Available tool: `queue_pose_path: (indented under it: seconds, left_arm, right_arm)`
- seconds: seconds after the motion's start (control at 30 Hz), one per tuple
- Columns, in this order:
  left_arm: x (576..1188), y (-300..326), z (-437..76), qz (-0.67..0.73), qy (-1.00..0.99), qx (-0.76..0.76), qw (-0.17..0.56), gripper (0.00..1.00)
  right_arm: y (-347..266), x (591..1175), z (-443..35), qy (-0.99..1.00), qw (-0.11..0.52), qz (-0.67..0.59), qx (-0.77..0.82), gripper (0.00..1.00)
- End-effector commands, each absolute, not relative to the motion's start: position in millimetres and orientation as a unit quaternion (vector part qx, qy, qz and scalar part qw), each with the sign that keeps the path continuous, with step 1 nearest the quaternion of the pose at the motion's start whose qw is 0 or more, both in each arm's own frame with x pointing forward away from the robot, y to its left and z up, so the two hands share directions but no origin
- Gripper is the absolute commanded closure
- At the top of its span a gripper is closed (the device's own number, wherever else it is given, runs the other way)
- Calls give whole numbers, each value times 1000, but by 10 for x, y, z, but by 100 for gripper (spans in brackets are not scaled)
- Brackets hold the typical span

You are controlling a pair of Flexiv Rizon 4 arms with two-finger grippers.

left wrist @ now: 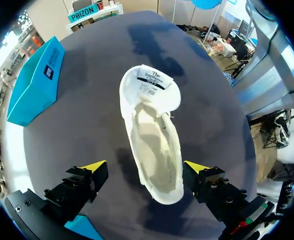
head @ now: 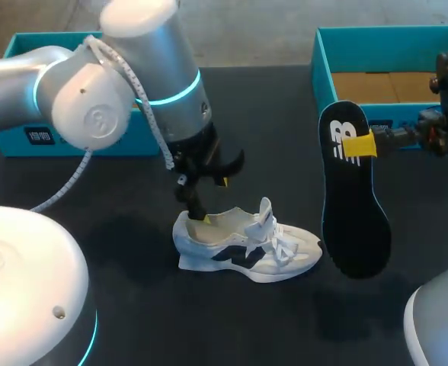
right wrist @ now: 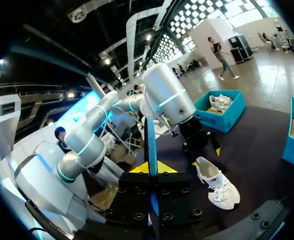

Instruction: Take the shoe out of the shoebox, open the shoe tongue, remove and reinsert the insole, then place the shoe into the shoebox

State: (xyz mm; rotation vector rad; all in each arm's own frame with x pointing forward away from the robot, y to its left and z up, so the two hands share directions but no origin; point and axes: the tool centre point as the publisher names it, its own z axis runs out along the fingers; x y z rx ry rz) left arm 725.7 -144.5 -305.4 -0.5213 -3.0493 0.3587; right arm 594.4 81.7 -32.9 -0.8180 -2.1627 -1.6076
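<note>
Sitting at the far left of the dark table (head: 285,107), partly behind the left arm: a teal box (head: 26,137). Hanging right of it, over the table's middle: the left gripper (head: 215,200), fingers spread wide, the heel end of the white shoe (head: 247,248) between the yellow tips but not clamped, one tip down at the heel opening and the other higher. Resting on its sole there, heel to the left and toe to the right, tongue standing up, laces loose. Held up off the table just right of the toe: the black insole (head: 352,206), pinched near its far end by the right gripper (head: 359,145), both yellow tips pressed against it. Standing at the far right: an open teal shoebox (head: 392,42), brown cardboard floor showing.
</note>
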Motion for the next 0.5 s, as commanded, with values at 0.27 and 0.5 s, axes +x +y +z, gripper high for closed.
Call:
queue_pose_path:
  seconds: [0.27, 0.5]
  left_arm:
    - [7285, -1714, -3393, 119, -980, -157, 9, 0]
    - [7313, -1823, -3543, 116, -981, -154, 8, 0]
  right_arm:
    - [788, 5831, -367, -664, 112, -671, -312, 100]
    - [788, 5831, -367, -664, 112, -671, -312, 100]
